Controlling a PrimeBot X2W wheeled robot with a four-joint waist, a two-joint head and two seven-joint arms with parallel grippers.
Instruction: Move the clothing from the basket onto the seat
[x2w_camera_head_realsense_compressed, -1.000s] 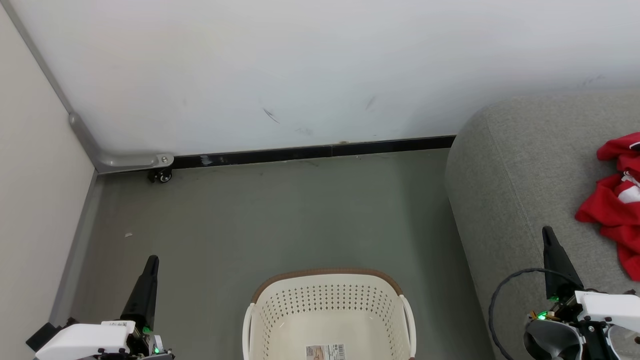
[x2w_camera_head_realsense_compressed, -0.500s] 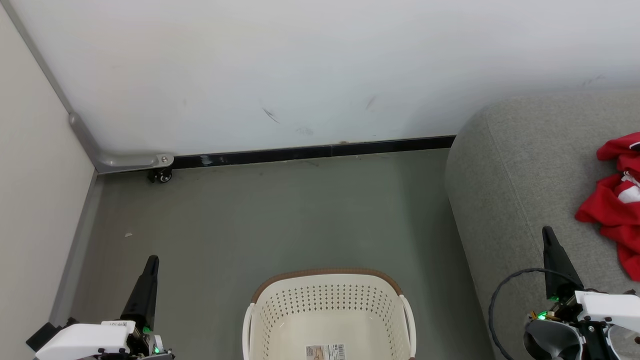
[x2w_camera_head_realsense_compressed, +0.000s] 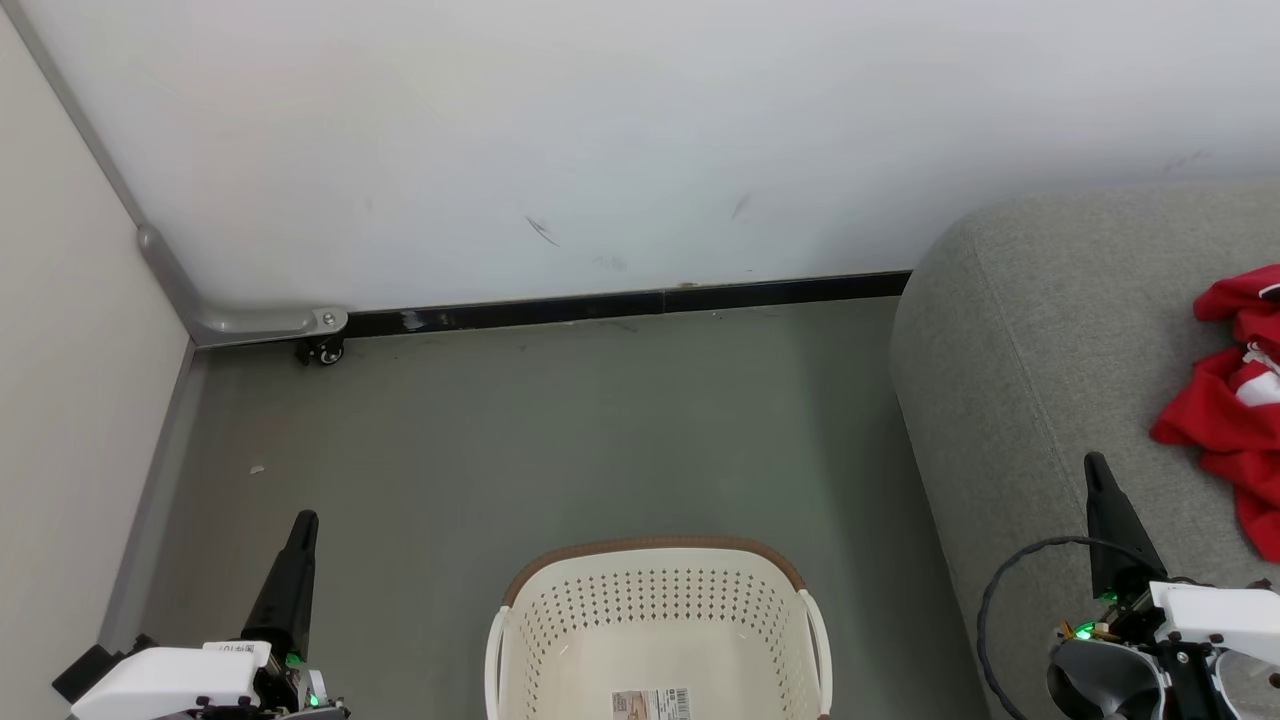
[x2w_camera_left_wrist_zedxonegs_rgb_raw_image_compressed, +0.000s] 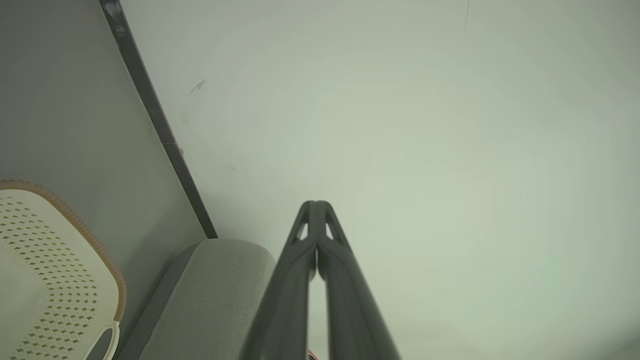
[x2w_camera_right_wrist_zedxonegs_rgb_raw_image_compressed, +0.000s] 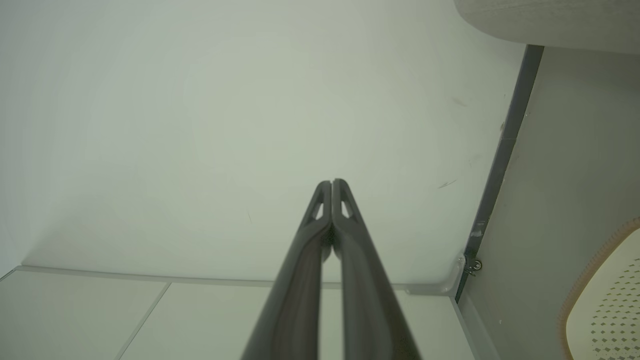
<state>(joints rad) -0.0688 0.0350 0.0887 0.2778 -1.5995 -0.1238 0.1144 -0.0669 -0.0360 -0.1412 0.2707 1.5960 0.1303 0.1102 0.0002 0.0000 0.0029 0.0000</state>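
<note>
Left tool (x2w_camera_head_realsense_compressed: 305, 520) and right tool (x2w_camera_head_realsense_compressed: 1095, 462) stand pressed together, empty. The clothing (x2w_camera_head_realsense_compressed: 1225, 420) on the seat (x2w_camera_head_realsense_compressed: 1020, 350), right of the right tool, stretches the way that tool points.

The basket (x2w_camera_head_realsense_compressed: 655, 600) stands on the floor (x2w_camera_head_realsense_compressed: 560, 430), well forward of the floor's far edge, with a label (x2w_camera_head_realsense_compressed: 651, 704) lying in its bottom. To its right, apart from it, stands the seat (x2w_camera_head_realsense_compressed: 1030, 340), reaching back toward the wall (x2w_camera_head_realsense_compressed: 640, 140). The clothing (x2w_camera_head_realsense_compressed: 1225, 410) lies on the seat, toward its right side. A caster (x2w_camera_head_realsense_compressed: 325, 351) sits at the floor's far left corner. The left hand (x2w_camera_head_realsense_compressed: 304, 522) hangs left of the basket, and the right hand (x2w_camera_head_realsense_compressed: 1097, 465) is over the seat's near left part.
</note>
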